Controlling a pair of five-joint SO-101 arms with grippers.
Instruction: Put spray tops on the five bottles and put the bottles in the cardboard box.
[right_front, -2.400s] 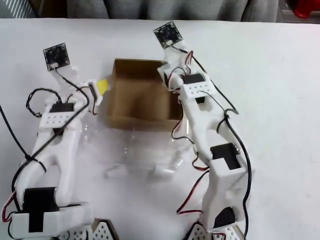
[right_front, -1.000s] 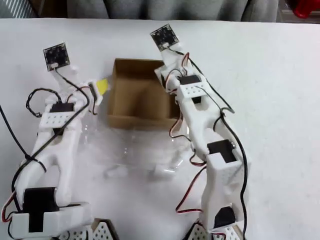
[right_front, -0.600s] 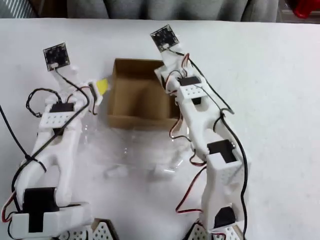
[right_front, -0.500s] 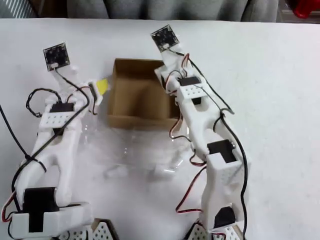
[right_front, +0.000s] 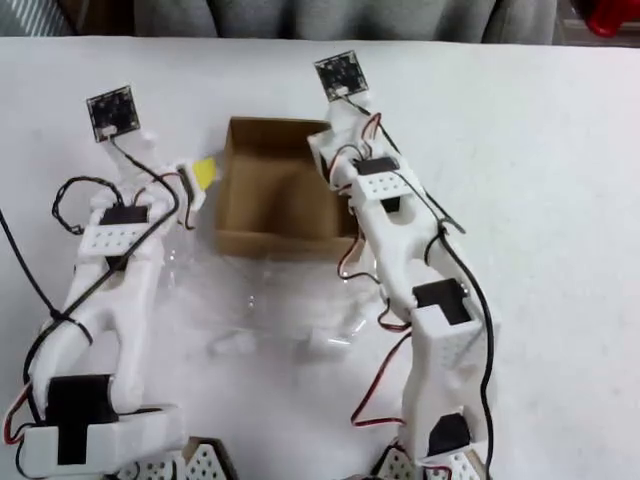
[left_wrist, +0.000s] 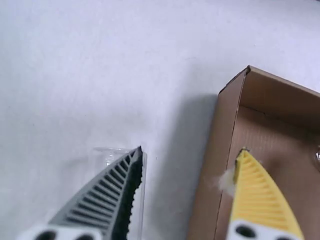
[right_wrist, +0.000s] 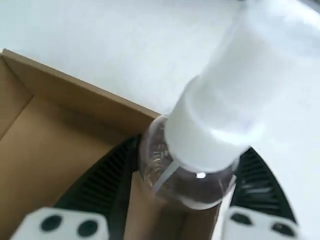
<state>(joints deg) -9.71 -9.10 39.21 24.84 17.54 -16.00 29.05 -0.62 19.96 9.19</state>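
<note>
right wrist view: clamping seemingly first white-topped clear plastic bottle (right_wrist: 210, 125) in right gripper (right_wrist: 190, 150) over brown cardboard box (right_wrist: 75, 95) rim, left gripper (left_wrist: 191, 149) splayed, four to go.

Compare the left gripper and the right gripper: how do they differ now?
The left gripper is open and empty; the right gripper is shut on a bottle with a spray top. The left gripper has one yellow finger; the right gripper's are both black. Both are at the cardboard box.
</note>
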